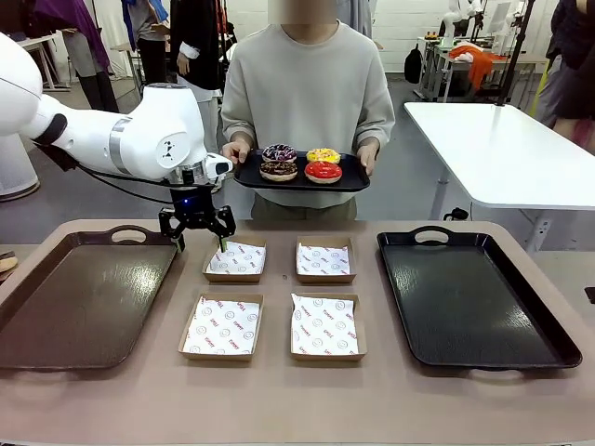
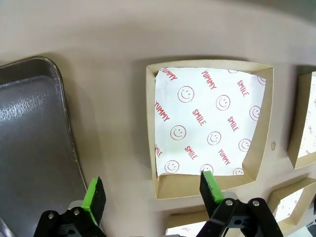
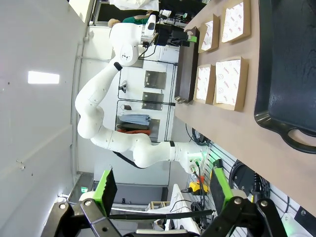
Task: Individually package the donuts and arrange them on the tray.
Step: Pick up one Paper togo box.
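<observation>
Standing at the far side of the table (image 1: 279,400), a person holds a small black serving tray (image 1: 249,175) level at waist height, one hand (image 1: 236,150) at its left end and the other hand (image 1: 367,156) at its right end. All four donuts sit on it in a two-by-two block: the purple-pink sprinkled donut (image 1: 279,152) far left, the yellow donut (image 1: 323,155) far right, the chocolate donut (image 1: 278,171) near left and the red donut (image 1: 323,172) near right. On the table, four paper-lined boxes lie open in a square: far-left box (image 1: 235,259), far-right box (image 1: 324,259), near-left box (image 1: 221,326) and near-right box (image 1: 325,326). A brown tray (image 1: 84,297) lies to their left and a black tray (image 1: 465,297) to their right. The left gripper (image 1: 200,245) hangs pointing down between the brown tray and the far-left box, jaws apart and holding nothing; from its wrist, one green pad (image 2: 94,193) is over bare table and the other over the box's edge. The right gripper (image 3: 162,182) is off the table's right end, jaws spread wide, holding nothing.
</observation>
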